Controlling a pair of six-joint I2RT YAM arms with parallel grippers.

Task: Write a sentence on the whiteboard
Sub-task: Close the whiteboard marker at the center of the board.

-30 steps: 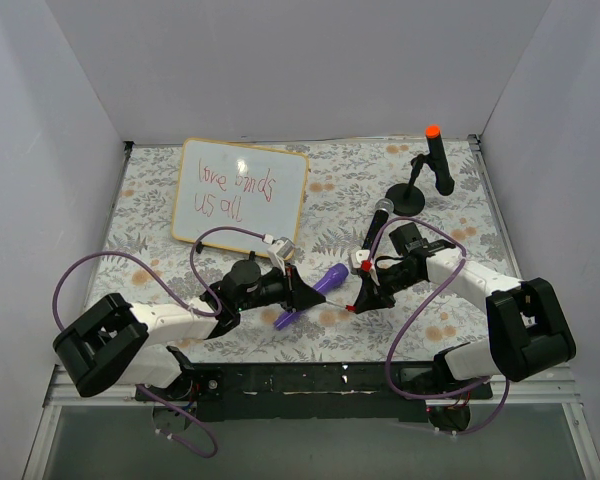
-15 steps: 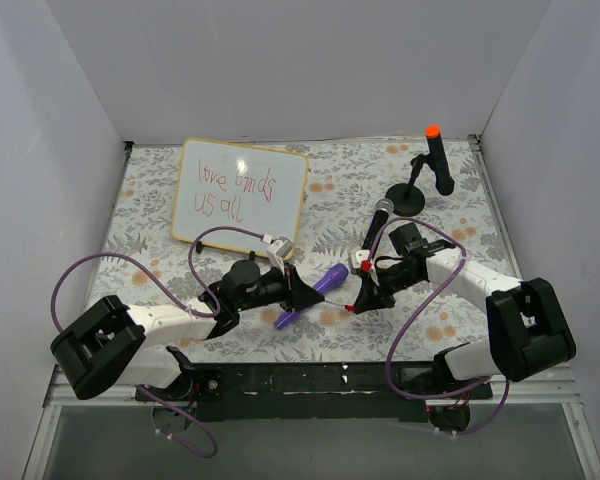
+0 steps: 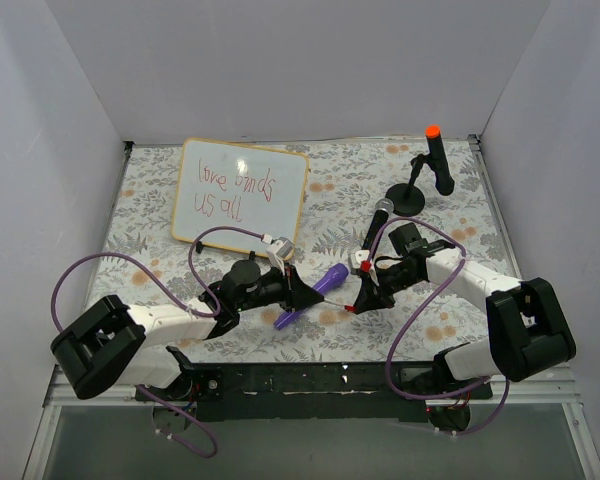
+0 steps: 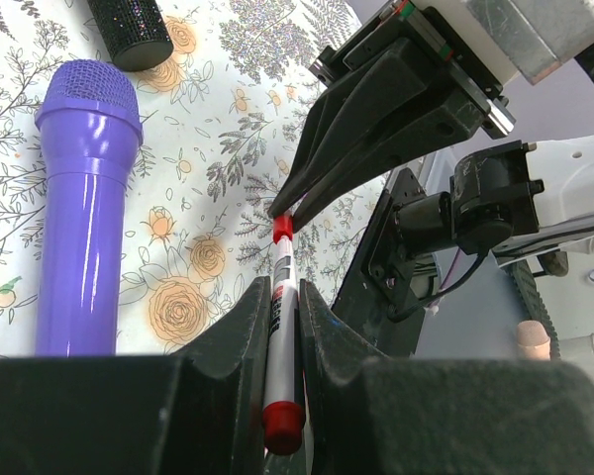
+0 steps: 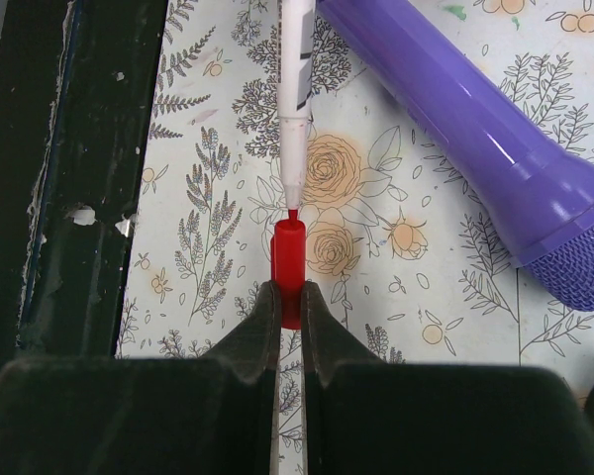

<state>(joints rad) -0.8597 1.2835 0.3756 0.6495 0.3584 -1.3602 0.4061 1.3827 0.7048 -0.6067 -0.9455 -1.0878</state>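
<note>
Top view: the wood-framed white whiteboard (image 3: pixel 280 215), bearing the red handwritten sentence (image 3: pixel 235 190), sits left of centre at the back of the flowered table (image 3: pixel 460 210), its lower right corner close to the left gripper.

Left wrist view: the left gripper (image 4: pixel 282 294) clamps the white red-ended marker (image 4: pixel 280 332), whose long axis points up.

Right wrist view: the right gripper (image 5: pixel 288 294) pinches the red cap (image 5: pixel 288 257), its mouth aligned with the marker's nib.

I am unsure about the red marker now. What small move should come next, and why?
Probably the right gripper should slide the small red plastic cap straight onto the thin white marker held by the left gripper. The red tip sits just at the cap's mouth, aligned, and the wood-framed whiteboard already carries a red handwritten sentence.
</note>
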